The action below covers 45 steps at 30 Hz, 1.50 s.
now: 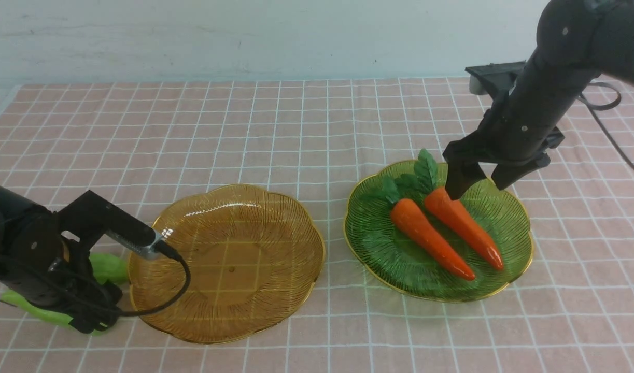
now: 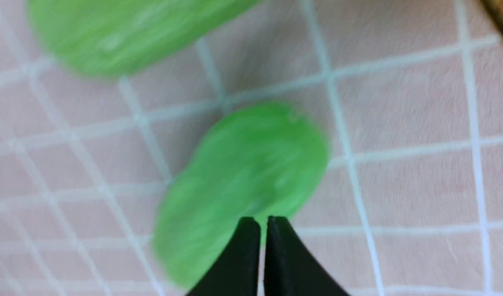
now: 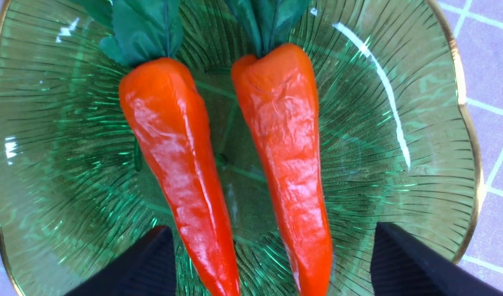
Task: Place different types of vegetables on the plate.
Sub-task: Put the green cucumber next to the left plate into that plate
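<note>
Two orange carrots with green tops [image 1: 431,238] [image 1: 464,223] lie side by side on a green glass plate [image 1: 379,243]. My right gripper [image 1: 477,189] is open and empty just above their thick ends. In the right wrist view its jaws straddle the carrots [image 3: 173,152] [image 3: 288,144] over the plate [image 3: 399,135]. Two light-green cucumbers [image 1: 109,267] [image 1: 31,308] lie on the cloth left of an empty amber plate [image 1: 234,290]. My left gripper [image 2: 263,224] is shut and empty, with its tips over one cucumber [image 2: 243,185]. The other cucumber [image 2: 124,33] lies beside it.
A pink checked cloth [image 1: 296,129] covers the table. A black device [image 1: 490,77] with a cable [image 1: 607,129] at the back right is part of my right arm. The left arm [image 1: 31,248] hides part of both cucumbers. The amber plate's edge [image 2: 502,16] shows in the left wrist view.
</note>
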{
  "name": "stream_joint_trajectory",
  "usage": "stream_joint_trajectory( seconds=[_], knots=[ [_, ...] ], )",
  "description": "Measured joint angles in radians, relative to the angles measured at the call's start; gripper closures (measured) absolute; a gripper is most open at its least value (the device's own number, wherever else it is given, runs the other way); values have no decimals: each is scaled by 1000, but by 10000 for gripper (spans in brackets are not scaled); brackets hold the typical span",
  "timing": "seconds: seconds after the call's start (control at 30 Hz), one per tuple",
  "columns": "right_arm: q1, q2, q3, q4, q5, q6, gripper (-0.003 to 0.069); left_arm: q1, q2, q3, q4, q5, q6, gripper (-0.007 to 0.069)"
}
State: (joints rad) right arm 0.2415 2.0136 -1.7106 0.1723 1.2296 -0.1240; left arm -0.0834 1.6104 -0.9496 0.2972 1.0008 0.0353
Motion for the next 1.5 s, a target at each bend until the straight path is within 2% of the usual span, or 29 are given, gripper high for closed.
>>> stream_joint_trajectory(
  seconds=[0.13, 0.23, 0.3, 0.33, 0.53, 0.63, 0.83, 1.1, 1.2, 1.3, 1.4, 1.5],
  knots=[
    [0, 0, 0, 0, 0, 0, 79, 4, -20, -72, -9, 102, -89, 615],
    [0, 0, 0, 0, 0, 0, 79, 4, -30, -93, 4, 126, -173, 540],
    [0, 0, 0, 0, 0, 0, 79, 4, -29, -93, 8, 149, -190, 461],
    [0, 0, 0, 0, 0, 0, 79, 4, -29, -93, 6, 170, -189, 382],
    [0, 0, 0, 0, 0, 0, 79, 4, -28, -93, -29, 144, -57, 53],
    [0, 0, 0, 5, 0, 0, 79, 4, -3, -93, -57, 112, -35, 4],
    [0, 0, 0, 23, 0, 0, 79, 4, 140, -93, -40, 112, -35, 39],
    [0, 0, 0, 26, 0, 0, 79, 4, 243, -93, 82, 88, -166, 74],
    [0, 0, 0, 26, 0, 0, 79, 4, 257, -93, 83, 87, -189, 134],
    [0, 0, 0, 26, 0, 0, 79, 4, 262, -97, 87, 92, -204, 239],
    [0, 0, 0, 27, 0, 0, 79, 4, 261, -102, 87, 113, -210, 300],
    [0, 0, 0, 27, 0, 0, 79, 4, 235, -132, 84, 168, -210, 321]
  ],
)
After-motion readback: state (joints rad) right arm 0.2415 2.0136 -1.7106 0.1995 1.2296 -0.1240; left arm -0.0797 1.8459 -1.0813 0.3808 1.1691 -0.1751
